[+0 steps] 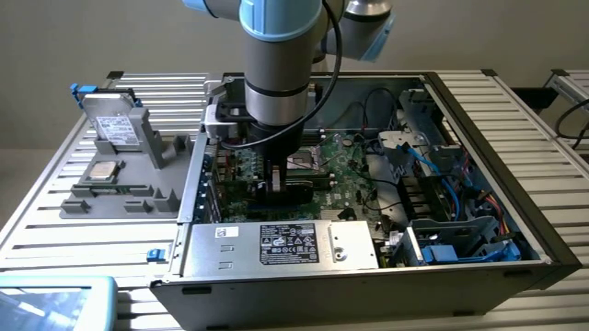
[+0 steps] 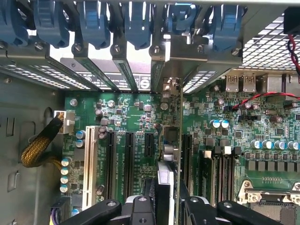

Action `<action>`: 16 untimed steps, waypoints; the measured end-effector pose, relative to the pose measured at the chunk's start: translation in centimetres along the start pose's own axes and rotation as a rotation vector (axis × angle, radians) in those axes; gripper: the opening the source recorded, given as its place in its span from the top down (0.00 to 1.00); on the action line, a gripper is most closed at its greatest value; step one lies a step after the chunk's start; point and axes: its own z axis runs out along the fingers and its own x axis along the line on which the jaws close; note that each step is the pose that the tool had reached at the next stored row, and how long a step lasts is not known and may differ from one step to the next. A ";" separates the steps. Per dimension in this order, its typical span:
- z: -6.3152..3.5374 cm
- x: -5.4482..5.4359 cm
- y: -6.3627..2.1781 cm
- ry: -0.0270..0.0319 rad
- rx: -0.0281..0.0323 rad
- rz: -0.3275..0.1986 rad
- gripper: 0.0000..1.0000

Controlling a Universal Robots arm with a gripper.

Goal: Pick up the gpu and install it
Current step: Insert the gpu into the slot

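My gripper (image 1: 276,181) is down inside the open computer case (image 1: 478,131), shut on the gpu (image 2: 180,117). In the wrist view the card stands on edge, a thin line running from my fingers (image 2: 140,208) to its metal end bracket (image 2: 171,51) at the case's rear slot openings. It sits in line with a black expansion slot on the green motherboard (image 2: 136,108), between the neighbouring slots. Whether its edge is fully down in the slot I cannot tell. In the exterior view the gpu (image 1: 296,187) shows as a dark strip under the gripper.
Blue slot latches (image 2: 93,23) line the rear wall above the card. A power supply (image 1: 285,245) lies at the case's front, with blue drive cages and cables (image 1: 442,207) on the exterior view's right. A grey tray (image 1: 120,196) outside the case holds a labelled drive (image 1: 115,127) and a processor (image 1: 101,170).
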 end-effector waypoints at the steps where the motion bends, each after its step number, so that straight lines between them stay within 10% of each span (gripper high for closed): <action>1: 0.00 0.1 0.00 -0.0037 -0.0002 0.000 0.71; 16: 0.00 0.2 0.01 -0.0139 -0.0001 -0.001 0.71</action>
